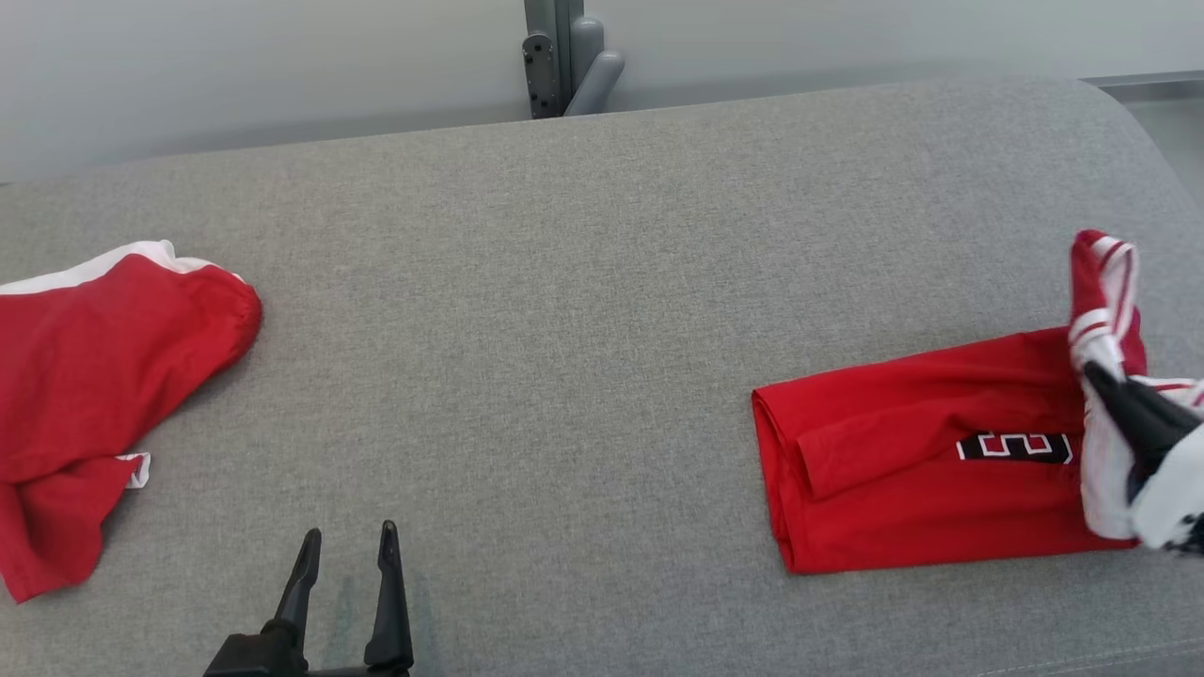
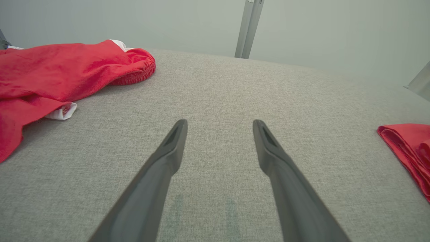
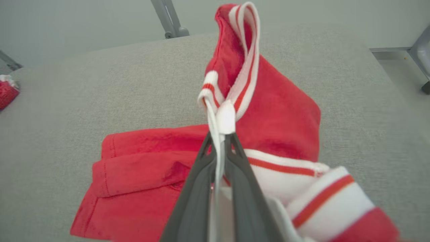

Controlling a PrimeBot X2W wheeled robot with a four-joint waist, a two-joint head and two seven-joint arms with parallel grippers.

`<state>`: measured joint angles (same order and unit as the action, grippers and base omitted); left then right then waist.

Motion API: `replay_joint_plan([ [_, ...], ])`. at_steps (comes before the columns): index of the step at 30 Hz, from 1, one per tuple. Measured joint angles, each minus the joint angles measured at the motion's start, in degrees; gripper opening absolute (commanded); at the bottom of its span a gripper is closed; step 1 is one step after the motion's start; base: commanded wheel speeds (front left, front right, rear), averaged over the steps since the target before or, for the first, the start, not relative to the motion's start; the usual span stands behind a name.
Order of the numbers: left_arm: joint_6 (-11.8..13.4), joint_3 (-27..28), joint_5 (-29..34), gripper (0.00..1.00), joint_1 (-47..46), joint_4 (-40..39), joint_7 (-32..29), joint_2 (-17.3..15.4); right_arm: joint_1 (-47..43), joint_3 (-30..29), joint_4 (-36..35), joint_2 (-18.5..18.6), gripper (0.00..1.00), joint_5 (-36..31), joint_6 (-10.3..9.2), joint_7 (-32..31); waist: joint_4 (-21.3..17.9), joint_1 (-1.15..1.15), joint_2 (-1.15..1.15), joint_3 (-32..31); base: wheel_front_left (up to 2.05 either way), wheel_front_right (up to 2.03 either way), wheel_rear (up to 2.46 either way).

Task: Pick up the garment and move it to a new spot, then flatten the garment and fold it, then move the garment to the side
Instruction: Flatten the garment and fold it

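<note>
Hovering just above the near part of the grey table (image 1: 564, 282), the left gripper (image 1: 349, 531) is keeping its two fingers spread wide and is carrying nothing; the left wrist view is showing bare cloth-covered surface between them (image 2: 220, 122). Farther in and well to the right, the garment (image 1: 922, 470) is lying on the table as a long red band, its sides turned in over one another and a black-and-white number print (image 1: 1014, 448) facing up. The right gripper (image 1: 1093, 371) is pinching the white-and-red striped trim (image 3: 245, 67) at the right end of that band with its fingers pressed together on the cloth (image 3: 220, 136), and it is lifting that end so that it is standing up off the table while the rest is resting flat. Judging by this, the relocation and the lengthwise folds are looking complete, and a crosswise fold is appearing to be in hand; laying the raised end down over the band and moving the folded garment to the side are remaining. Well apart on the left, a second red garment (image 1: 94, 376) is lying crumpled and untouched. Beyond the far table edge, a grey post (image 1: 564, 56) is standing against the pale wall.
</note>
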<state>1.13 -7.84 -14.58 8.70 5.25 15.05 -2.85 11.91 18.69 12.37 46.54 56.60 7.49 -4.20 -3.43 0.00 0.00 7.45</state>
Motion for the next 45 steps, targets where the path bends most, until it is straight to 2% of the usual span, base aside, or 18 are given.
replay_joint_plan([
  [3,0.35,-0.19,0.00,1.00,-0.32,0.08,0.00,0.00,0.16,3.23,-2.33,-5.63,0.00,-2.97,0.01,-0.78,-0.20,0.00,0.00,0.70,0.00,0.00,0.00],
  [7,0.46,-1.31,0.00,1.00,-1.15,0.19,0.00,0.01,1.78,5.99,-1.54,-13.48,0.00,-6.58,0.01,-1.33,-0.26,0.00,0.00,1.85,0.00,0.00,0.00],
  [8,0.46,-1.31,0.00,1.00,-1.15,0.19,0.00,0.01,1.78,5.99,-1.54,-13.48,0.00,-6.58,0.01,-1.33,-0.26,0.00,0.00,1.85,0.00,0.00,0.00],
  [13,0.91,-2.18,-0.01,1.00,-1.44,0.44,0.00,0.02,4.08,7.44,1.80,-20.56,0.00,-9.81,0.00,-1.16,0.08,0.00,0.00,2.98,0.00,0.00,0.00],
  [17,1.24,-2.20,-0.49,1.00,-1.48,0.54,0.00,0.01,4.46,8.03,3.10,-22.34,0.00,-11.57,0.00,-1.27,0.83,0.00,0.00,3.18,0.00,0.00,0.00],
  [25,1.83,-2.03,-0.96,1.00,-1.37,0.51,0.00,0.01,3.94,8.53,3.32,-22.56,0.00,-13.15,0.00,-2.36,1.07,0.00,0.00,3.27,0.00,0.00,0.00],
  [26,1.83,-2.03,-0.99,1.00,-1.38,0.54,0.00,0.01,3.92,8.72,3.12,-22.58,0.19,-13.36,0.00,-2.67,0.99,0.00,0.00,3.29,0.00,0.00,0.00],
  [27,1.83,-2.03,-1.01,1.00,-1.38,0.56,0.00,0.01,3.86,9.06,2.76,-22.57,0.43,-13.36,0.00,-3.05,0.90,0.00,0.00,3.28,0.00,0.00,0.00],
  [28,1.85,-2.00,-1.02,1.00,-1.38,0.60,0.00,0.01,3.76,9.42,2.15,-22.56,0.95,-13.36,0.00,-3.11,0.80,0.00,0.00,3.26,0.00,0.00,0.00],
  [29,1.85,-1.91,-1.02,1.00,-1.38,0.63,0.00,0.01,3.65,9.37,1.48,-22.56,1.00,-13.36,0.00,-3.00,0.69,0.00,0.00,3.21,0.00,0.00,0.00],
  [35,1.83,-0.88,-1.05,1.00,-0.52,0.81,0.00,0.02,0.47,3.59,-4.68,-21.06,1.00,-13.96,0.00,1.44,0.19,0.00,0.00,1.84,0.00,0.00,0.00],
  [40,2.04,0.33,-2.26,1.00,1.15,0.40,0.00,0.01,-6.36,-5.61,-11.28,-18.78,1.00,-17.85,0.00,4.86,-0.26,0.00,0.00,-0.15,0.00,0.00,0.00],
  [43,2.09,0.20,-2.52,1.00,1.53,0.16,0.00,0.01,-10.05,-12.20,-13.33,-19.76,1.00,-19.72,0.00,7.45,-0.80,0.00,0.00,-1.15,0.00,0.00,0.00],
  [45,2.10,0.07,-2.79,1.00,1.76,0.11,0.00,0.01,-12.09,-16.06,-13.29,-20.11,1.00,-23.49,0.00,9.48,-1.15,0.00,0.00,-1.85,0.00,0.00,0.00],
])
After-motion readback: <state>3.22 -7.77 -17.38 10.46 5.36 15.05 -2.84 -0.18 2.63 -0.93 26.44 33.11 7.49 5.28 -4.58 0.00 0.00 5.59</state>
